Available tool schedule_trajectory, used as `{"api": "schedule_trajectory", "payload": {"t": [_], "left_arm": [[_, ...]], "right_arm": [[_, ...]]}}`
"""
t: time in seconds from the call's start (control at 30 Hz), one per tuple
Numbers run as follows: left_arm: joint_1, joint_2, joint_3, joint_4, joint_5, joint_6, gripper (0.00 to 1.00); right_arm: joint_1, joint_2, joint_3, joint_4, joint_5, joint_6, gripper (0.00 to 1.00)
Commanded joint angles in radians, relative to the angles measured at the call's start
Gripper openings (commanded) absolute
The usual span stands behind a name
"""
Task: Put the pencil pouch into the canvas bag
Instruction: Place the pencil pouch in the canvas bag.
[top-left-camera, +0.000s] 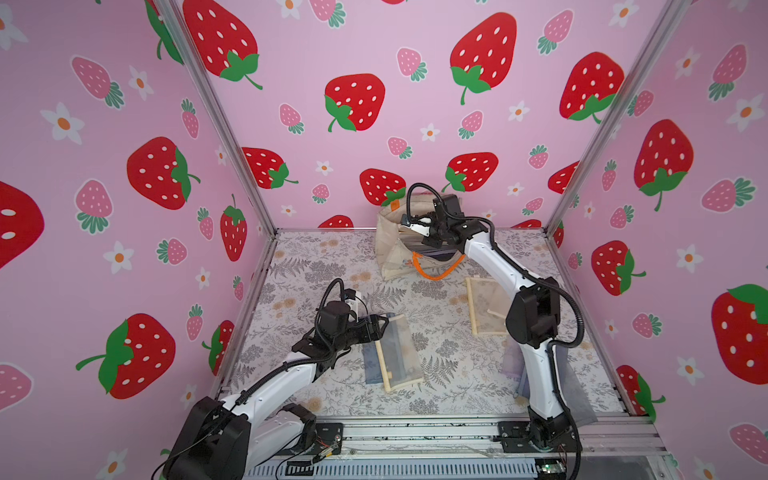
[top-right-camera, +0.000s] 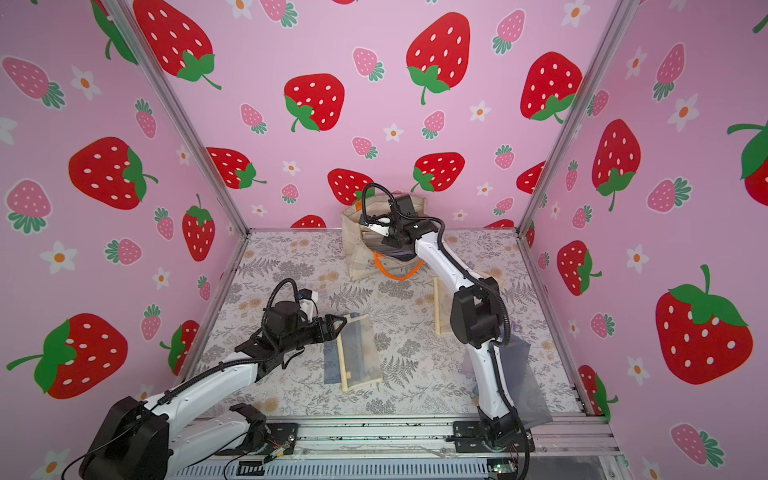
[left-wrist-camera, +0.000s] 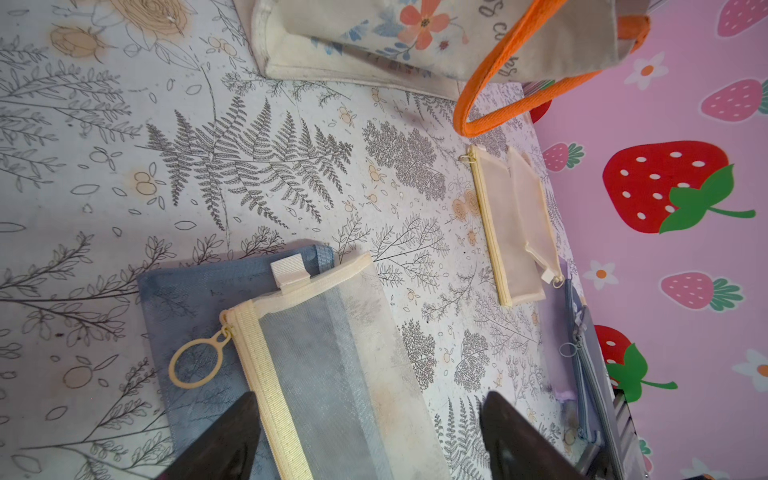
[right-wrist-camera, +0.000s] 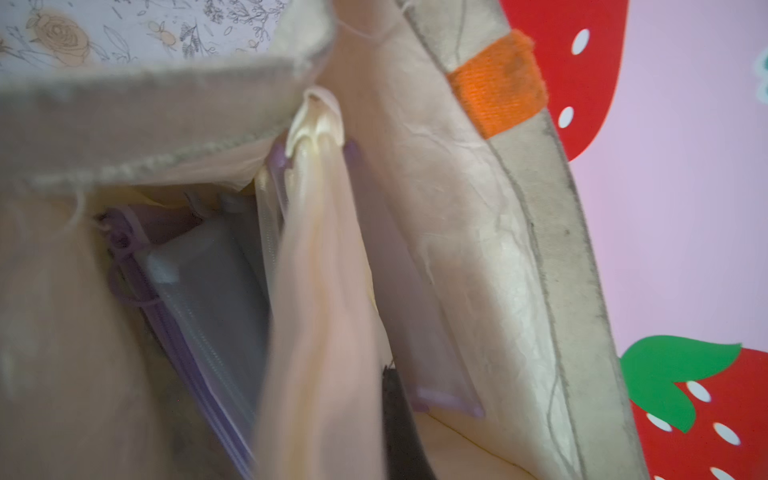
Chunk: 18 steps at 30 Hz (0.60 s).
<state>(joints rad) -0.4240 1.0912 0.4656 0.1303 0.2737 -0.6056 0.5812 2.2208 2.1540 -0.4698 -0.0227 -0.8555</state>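
At twelve o'clock on the desk (top-left-camera: 332, 257), inside the cream boxy canvas bag with orange handles (top-left-camera: 388, 253), right jaws clench a peach mesh pencil pouch (right-wrist-camera: 320, 299), not yet released; left jaws gape over another cream-edged pouch (left-wrist-camera: 332, 357) at seven.

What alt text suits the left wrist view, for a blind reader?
A cream mesh pouch lies on a blue pouch, seen between the left gripper's open jaws. Beyond, on the floral table: the canvas bag, its orange handle, another cream pouch.

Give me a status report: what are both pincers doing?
Right pincer shut on peach pouch, inside canvas bag mouth. Left pincer open over cream-zip pouch. Purple pouch already in bag, not blocking.
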Motion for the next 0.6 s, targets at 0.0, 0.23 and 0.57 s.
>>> {"api": "schedule_trajectory", "payload": {"t": [0.0,0.23,0.57], "left_arm": [[0.011,-0.016,-0.009,-0.001,0.013,0.001,0.85],[0.017,-0.020,-0.002,-0.016,0.015,-0.003,0.85],[0.019,-0.070,-0.005,-0.060,0.008,-0.005,0.85]], "right_arm": [[-0.003,-0.013,0.016,-0.029,0.006,-0.031,0.00],[-0.013,-0.034,0.032,-0.045,0.012,0.033,0.30],[-0.016,-0.151,-0.037,-0.055,-0.081,0.143,0.56]]}}
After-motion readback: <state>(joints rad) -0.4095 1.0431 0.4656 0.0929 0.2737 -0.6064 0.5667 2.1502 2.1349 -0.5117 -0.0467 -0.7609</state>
